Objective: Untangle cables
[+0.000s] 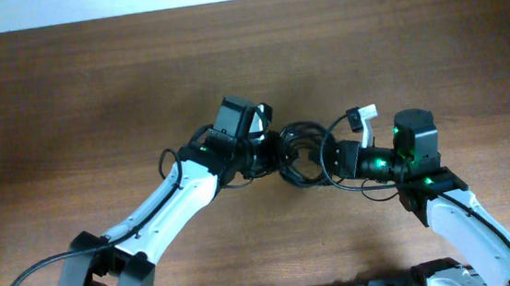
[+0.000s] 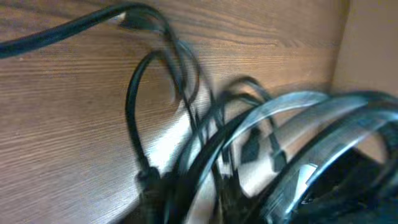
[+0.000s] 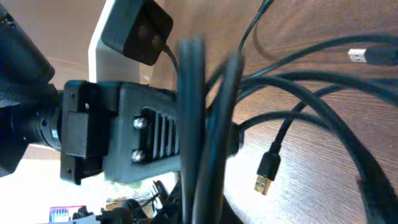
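black cables (image 1: 300, 154) overlap in a blurred, inseparable tangle.

Thin black cables (image 1: 301, 157): one tangled bundle of overlapping loops, roughly midway between the far and near edges of the table (image 1: 66, 104), slightly right of centre, with a gold USB plug (image 3: 266, 176) and a silver plug (image 3: 357, 56) sticking out free.
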Available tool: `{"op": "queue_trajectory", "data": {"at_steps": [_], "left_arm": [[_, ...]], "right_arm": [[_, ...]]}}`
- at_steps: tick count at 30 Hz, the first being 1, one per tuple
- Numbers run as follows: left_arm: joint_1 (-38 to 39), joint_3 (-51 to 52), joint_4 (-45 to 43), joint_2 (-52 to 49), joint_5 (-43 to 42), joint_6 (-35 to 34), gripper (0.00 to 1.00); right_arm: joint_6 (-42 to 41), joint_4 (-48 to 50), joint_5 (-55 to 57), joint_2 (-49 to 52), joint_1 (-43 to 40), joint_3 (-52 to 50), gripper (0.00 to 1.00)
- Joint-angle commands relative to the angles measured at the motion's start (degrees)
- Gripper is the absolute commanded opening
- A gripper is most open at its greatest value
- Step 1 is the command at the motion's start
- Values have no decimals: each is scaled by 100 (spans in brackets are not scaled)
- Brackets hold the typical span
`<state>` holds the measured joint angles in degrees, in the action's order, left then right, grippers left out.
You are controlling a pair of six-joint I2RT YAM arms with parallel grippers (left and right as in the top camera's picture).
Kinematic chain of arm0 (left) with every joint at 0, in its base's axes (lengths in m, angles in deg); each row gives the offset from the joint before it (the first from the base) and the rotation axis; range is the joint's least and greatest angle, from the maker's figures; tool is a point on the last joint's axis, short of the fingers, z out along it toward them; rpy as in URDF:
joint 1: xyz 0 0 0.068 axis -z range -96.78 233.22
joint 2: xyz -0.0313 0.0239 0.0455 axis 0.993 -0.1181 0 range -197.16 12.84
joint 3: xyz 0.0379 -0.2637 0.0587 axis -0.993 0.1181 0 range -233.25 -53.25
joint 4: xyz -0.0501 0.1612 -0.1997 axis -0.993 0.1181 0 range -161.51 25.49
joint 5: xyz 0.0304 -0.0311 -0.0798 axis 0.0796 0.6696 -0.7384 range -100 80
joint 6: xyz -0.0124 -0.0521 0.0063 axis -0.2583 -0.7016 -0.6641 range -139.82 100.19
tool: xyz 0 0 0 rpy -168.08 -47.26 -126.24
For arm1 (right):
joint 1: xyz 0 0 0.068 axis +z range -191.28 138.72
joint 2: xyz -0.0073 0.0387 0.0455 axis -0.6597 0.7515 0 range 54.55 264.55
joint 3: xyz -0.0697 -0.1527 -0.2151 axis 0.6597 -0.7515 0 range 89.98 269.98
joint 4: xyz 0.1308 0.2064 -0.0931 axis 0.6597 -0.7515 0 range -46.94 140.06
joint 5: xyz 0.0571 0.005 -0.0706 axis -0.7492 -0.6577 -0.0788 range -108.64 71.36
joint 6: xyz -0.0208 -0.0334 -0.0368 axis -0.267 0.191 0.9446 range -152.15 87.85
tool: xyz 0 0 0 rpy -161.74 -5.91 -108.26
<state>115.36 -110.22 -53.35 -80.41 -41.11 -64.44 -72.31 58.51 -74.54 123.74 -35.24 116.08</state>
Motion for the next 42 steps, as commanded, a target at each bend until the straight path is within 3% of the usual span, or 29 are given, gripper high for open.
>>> {"op": "queue_trajectory", "data": {"at_steps": [1,4,8,12,16,20,26,29,30,31,32,33,35,37,39,41,42], "left_arm": [[-280,-42,192,61,-205,356,60],[-1104,-42,765,417,-409,811,70],[-1519,-42,1091,745,-422,1558,70],[-1314,-42,1080,1014,-994,4391,76],[-973,-39,903,1005,-984,5252,79],[-632,-39,201,997,-977,5353,81],[-118,-39,-164,713,-592,5351,80],[85,-39,-595,205,-61,5239,57],[87,-39,-745,-11,195,4898,45],[87,-39,-841,-184,516,4540,15],[59,-39,-868,-321,1084,4004,0],[-33,-42,-824,-332,1661,3407,0],[-264,-48,-828,-90,1801,2625,0],[-428,-48,-756,363,1784,2138,0],[-494,-48,-601,981,1814,2013,0],[-490,-48,-448,1434,1967,1775,0],[-487,-48,-254,1749,2127,1480,0]], "right_arm": [[39,354,-361,24,-251,33,4],[48,404,-407,24,-656,33,4],[487,479,-782,24,-643,33,4],[1128,743,-2081,24,-645,33,4],[1119,1132,-3303,24,-645,33,4],[1078,988,-3303,35,-643,33,4],[1075,802,-3300,35,-643,33,4],[1078,518,-3303,35,-643,33,4],[1080,448,-3303,35,-643,33,4],[1080,433,-3303,35,-643,33,4],[1082,439,-3300,35,-643,33,4],[1150,435,-3220,35,-643,31,4],[1294,435,-2815,35,-643,31,5],[1296,435,-2258,35,-643,31,27],[1294,372,-1335,35,-643,31,57],[1290,376,-1025,35,-643,31,75],[1270,402,-1021,28,-634,33,93]]}}
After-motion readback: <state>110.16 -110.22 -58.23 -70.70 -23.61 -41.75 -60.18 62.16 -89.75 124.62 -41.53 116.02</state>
